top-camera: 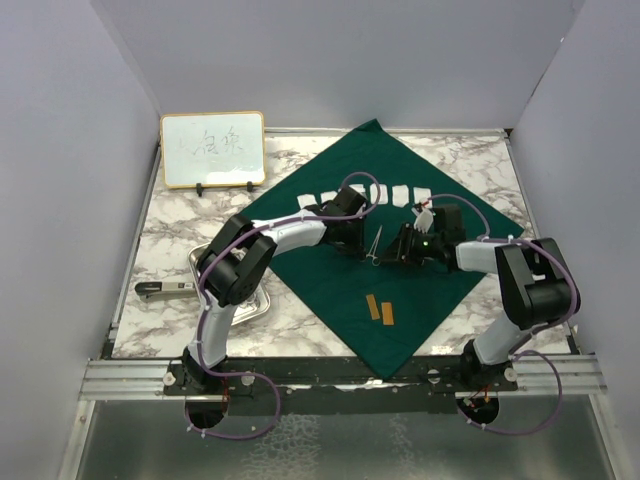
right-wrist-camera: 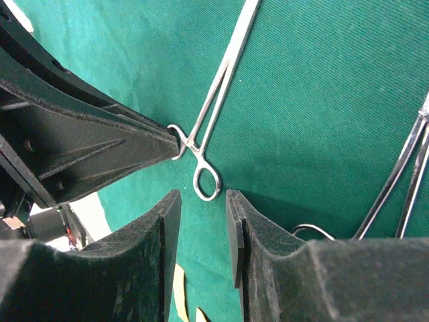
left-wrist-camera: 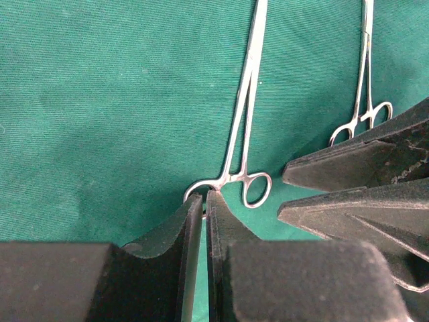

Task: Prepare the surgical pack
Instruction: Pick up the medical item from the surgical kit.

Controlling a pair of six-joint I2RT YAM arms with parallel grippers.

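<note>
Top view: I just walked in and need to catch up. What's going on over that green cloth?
Both arms work over a spread green drape. The left gripper is pinched on one finger ring of a pair of steel forceps lying on the drape. The right gripper sits open right next to the other ring, gripping nothing. A second forceps lies nearby; gauze squares line the far side.

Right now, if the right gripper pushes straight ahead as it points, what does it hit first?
Likely the nearer ring handle of the forceps, lying on the green drape just ahead of the right gripper; depth unclear.
</note>
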